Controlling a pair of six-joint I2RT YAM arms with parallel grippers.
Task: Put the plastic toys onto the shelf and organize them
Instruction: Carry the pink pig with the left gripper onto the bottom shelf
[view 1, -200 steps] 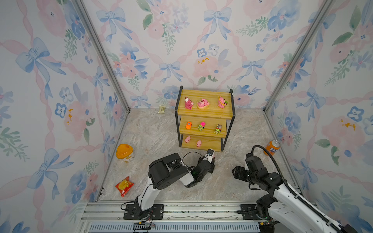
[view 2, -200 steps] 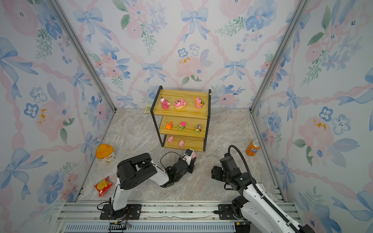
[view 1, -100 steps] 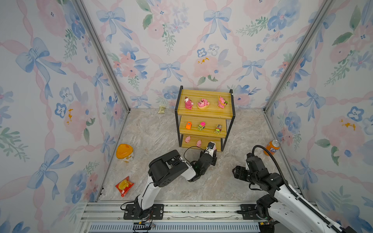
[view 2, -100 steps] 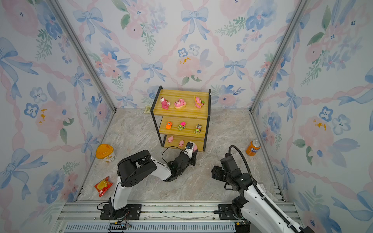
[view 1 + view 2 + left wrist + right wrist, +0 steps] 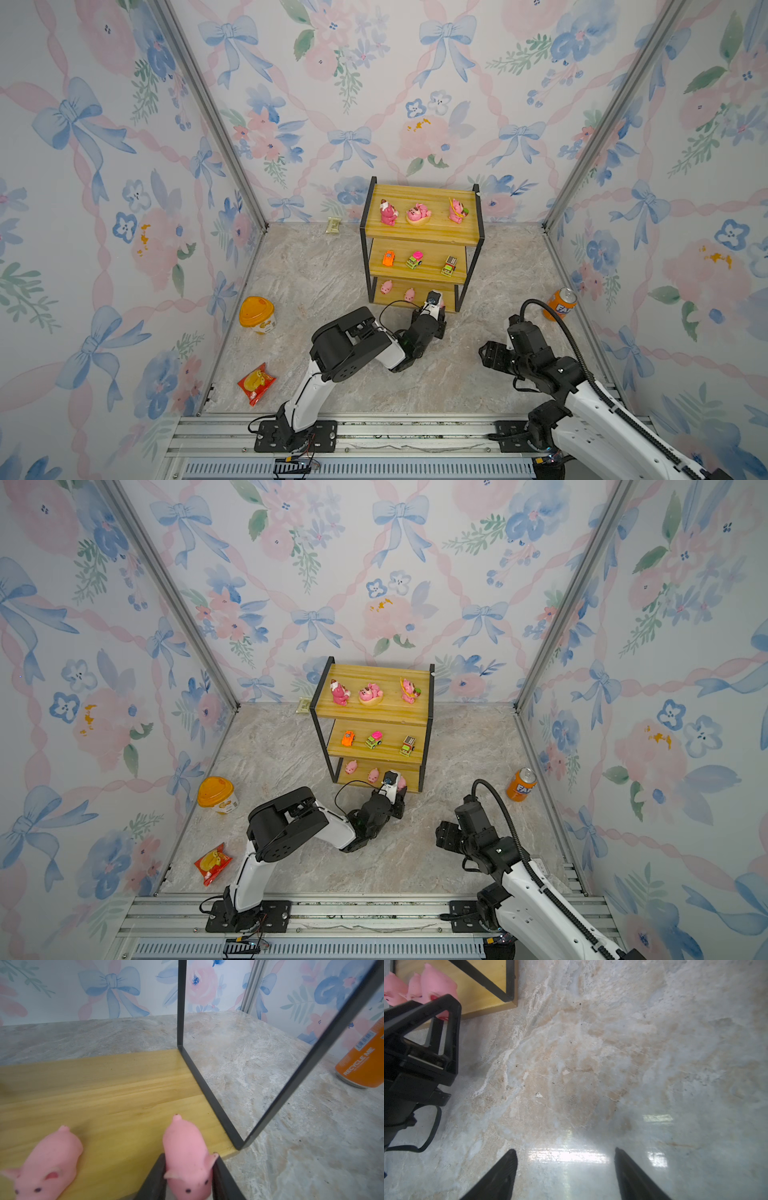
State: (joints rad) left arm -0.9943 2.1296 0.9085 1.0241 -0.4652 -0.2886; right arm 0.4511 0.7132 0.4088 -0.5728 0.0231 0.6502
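L gripper [image 5: 189,1157] pinches pig [image 5: 185,1145]; orange can [image 5: 362,1064] reads "RECYCLE ME".

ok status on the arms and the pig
Left gripper shut on pig, over bottom board's corner. Right gripper open, above tabletop. Another pig and frame bar close either side.

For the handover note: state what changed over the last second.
The left claw, gripping the pale pink pig, advanced from the floor onto the bottom board of the shelf, beside the two pigs there. The right claw stayed open and parked; bears, cars and soda can did not move.
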